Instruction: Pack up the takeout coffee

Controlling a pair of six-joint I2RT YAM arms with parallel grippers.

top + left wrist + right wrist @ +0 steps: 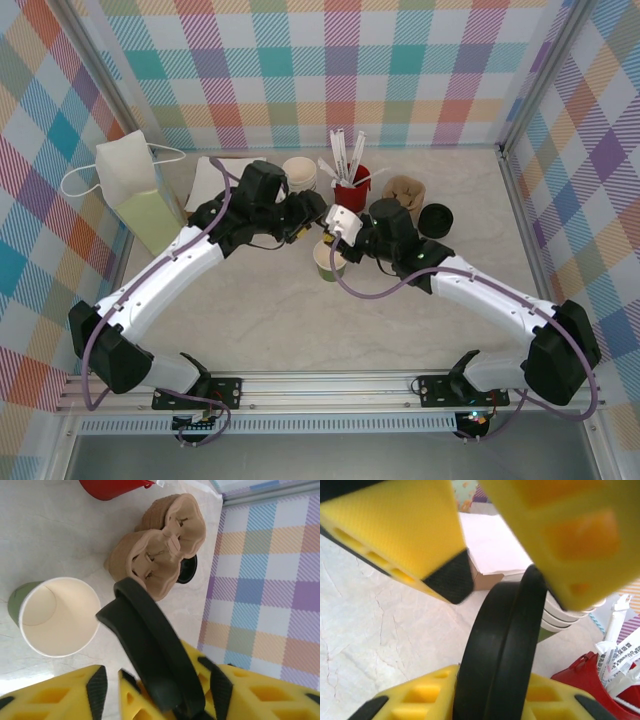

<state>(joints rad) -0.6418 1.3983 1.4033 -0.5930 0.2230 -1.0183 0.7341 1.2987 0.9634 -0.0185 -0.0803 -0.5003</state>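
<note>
The takeout coffee cup (328,262), cream with a green band, stands upright and lidless on the table, and in the left wrist view the cup (60,615) looks empty. Its black lid (145,625) is held on edge just above it, between both grippers. My right gripper (495,680) is shut on the lid (505,630). My left gripper (159,675) is open, its pads (97,687) standing clear on either side of the lid. The left gripper (305,218) and right gripper (335,228) meet tip to tip over the cup.
A red cup of stirrers (350,185) and a stack of lidless cups (300,172) stand behind the grippers. Brown cup carriers (405,188) and spare black lids (435,218) lie to the right. A white-and-green paper bag (135,185) stands at the back left.
</note>
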